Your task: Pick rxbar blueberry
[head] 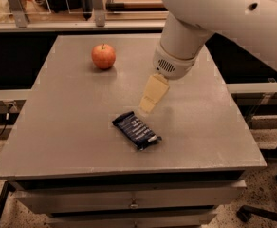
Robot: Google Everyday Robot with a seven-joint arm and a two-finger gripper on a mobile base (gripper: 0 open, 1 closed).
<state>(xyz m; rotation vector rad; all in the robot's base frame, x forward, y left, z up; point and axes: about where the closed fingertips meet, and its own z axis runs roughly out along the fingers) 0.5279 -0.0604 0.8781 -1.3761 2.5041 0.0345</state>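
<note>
The rxbar blueberry, a flat dark navy bar with white lettering, lies diagonally on the grey table near its front middle. My gripper hangs from the big white arm, its cream-coloured fingers pointing down and left. The tip is just above and behind the bar's far end, close to it but apart from it. The arm hides the table's back right area.
A red apple stands at the back left of the table. The table's front edge is a short way in front of the bar. A shelf with glass panels runs behind the table. A chair base is on the floor at right.
</note>
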